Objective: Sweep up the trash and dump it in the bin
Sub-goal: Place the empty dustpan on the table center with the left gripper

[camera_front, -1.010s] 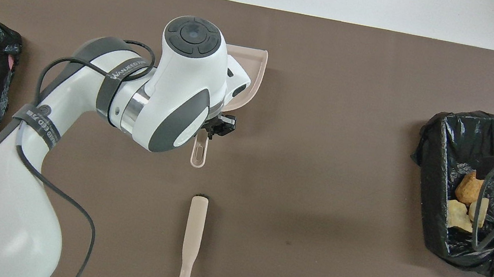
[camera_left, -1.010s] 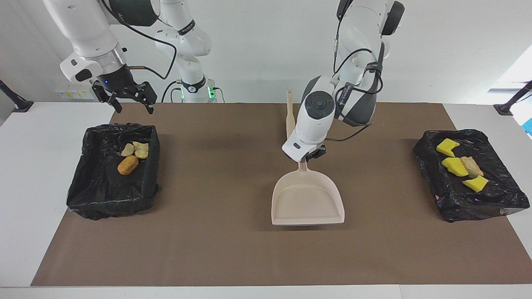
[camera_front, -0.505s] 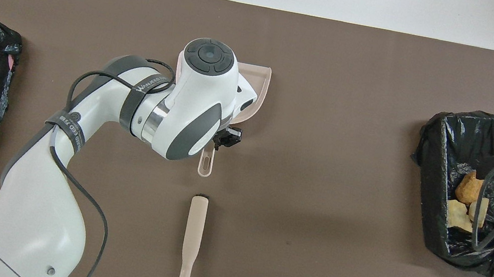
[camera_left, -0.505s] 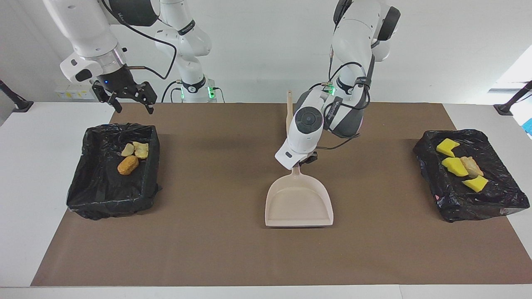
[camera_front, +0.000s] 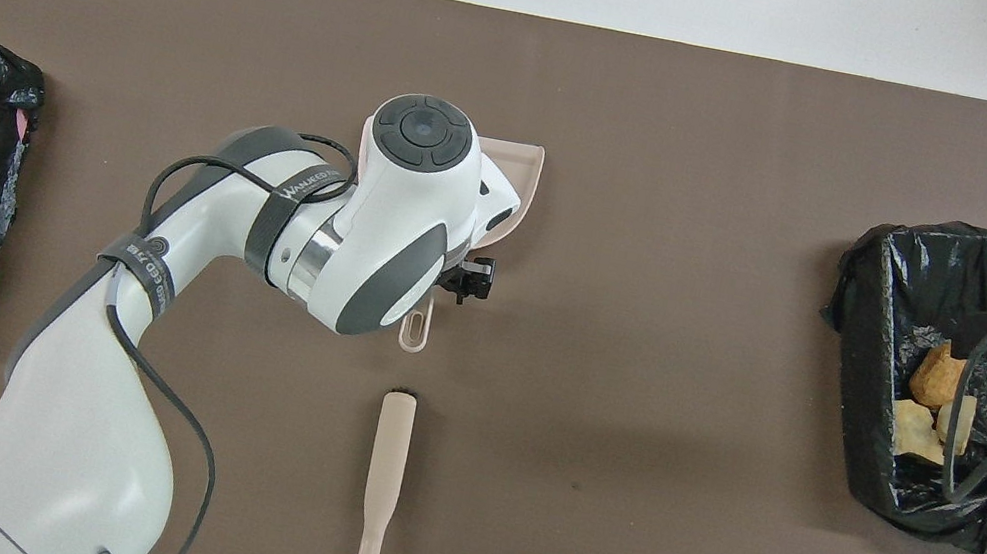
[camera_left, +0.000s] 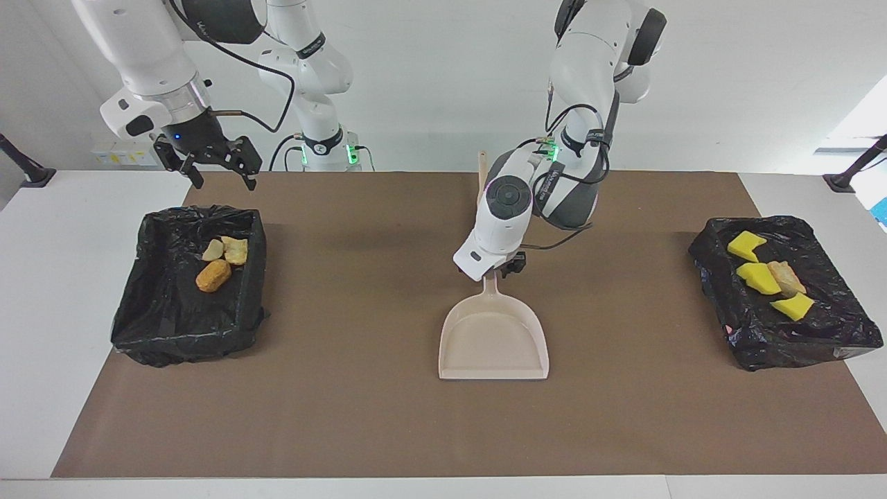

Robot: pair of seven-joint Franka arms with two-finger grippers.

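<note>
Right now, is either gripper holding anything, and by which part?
The right gripper is open and holds nothing. The left gripper is at the dustpan handle, near the pan; whether it grips it cannot be told.

You have a plain brown mat (camera_left: 360, 416) on a white table (camera_left: 41, 312). The dustpan (camera_left: 493, 339) is pale beige, and so is the brush (camera_front: 382, 491). Both bins (camera_left: 187, 284) wear glossy black liners. In the one at the right arm's end you see 3 bread lumps (camera_left: 213, 275), 1 golden-brown and 2 paler tan. The other bin (camera_left: 783, 291) shows 3 bright yellow sponge pieces (camera_left: 759, 277) and 1 tan lump (camera_left: 786, 275). Both arms are white with dark grey joints and black cables.
</note>
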